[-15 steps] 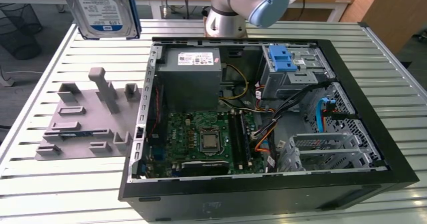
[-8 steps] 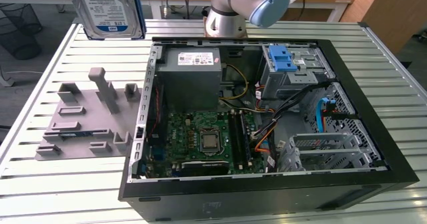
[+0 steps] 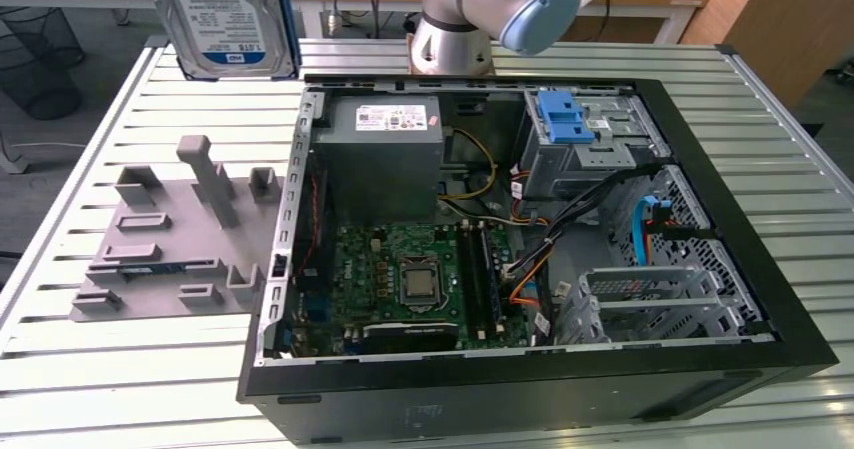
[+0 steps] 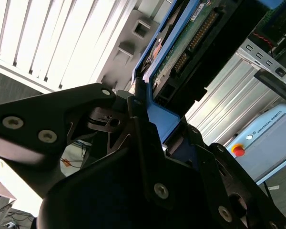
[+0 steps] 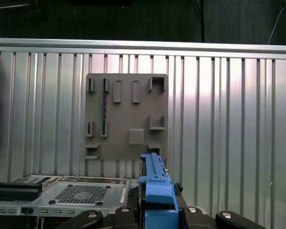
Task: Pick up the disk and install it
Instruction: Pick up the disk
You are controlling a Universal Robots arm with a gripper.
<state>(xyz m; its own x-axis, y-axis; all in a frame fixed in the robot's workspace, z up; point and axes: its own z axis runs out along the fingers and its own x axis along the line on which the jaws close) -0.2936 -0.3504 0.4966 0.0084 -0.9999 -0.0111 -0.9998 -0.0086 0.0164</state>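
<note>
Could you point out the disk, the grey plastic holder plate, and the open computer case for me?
disk (image 3: 220, 14): exterior view, on its white-and-blue label.
grey holder plate (image 3: 187, 233): exterior view, on its flat base between the raised blocks.
computer case (image 3: 534, 389): exterior view, on the black outer wall nearest the camera.

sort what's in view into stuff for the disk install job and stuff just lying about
For the job: disk, gripper clamped on it, open computer case.
Just there: grey holder plate, power supply box, slatted table.
</note>
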